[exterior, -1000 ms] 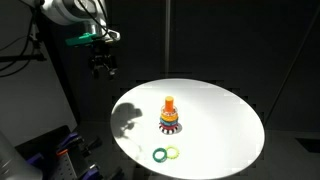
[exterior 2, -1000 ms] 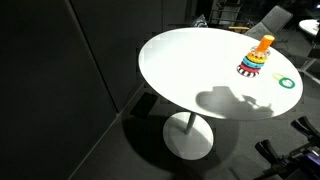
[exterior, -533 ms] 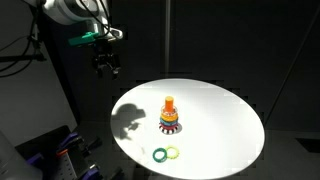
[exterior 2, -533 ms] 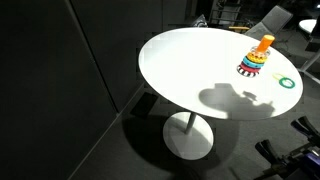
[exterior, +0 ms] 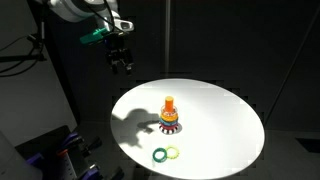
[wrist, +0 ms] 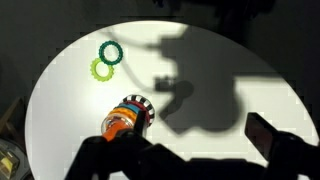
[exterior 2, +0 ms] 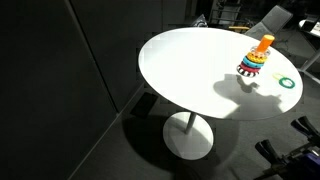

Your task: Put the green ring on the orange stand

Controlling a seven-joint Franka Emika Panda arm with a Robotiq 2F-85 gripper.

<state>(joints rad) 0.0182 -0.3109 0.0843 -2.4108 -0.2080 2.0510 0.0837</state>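
Note:
The orange stand (exterior: 169,113), an orange peg on stacked coloured rings, stands upright near the middle of the round white table (exterior: 225,120). It also shows in an exterior view (exterior 2: 257,58) and in the wrist view (wrist: 125,118). The green ring (exterior: 160,154) lies flat near the table's edge, touching a lighter yellow-green ring (exterior: 174,152). In the wrist view the green ring (wrist: 110,51) lies beyond the yellow-green ring (wrist: 101,69). My gripper (exterior: 122,62) hangs high above the table's edge, far from both, open and empty; its dark fingers (wrist: 185,152) frame the wrist view's bottom.
The table stands on a single pedestal (exterior 2: 188,135) in a dark room. The arm's shadow (exterior: 135,120) falls on the tabletop beside the stand. Cluttered equipment (exterior: 60,150) sits low beside the table. A chair (exterior 2: 270,18) stands behind it.
My gripper has moved sideways and slightly up toward the table. Its shadow has slid across the tabletop closer to the stand. The rings and the stand have not moved.

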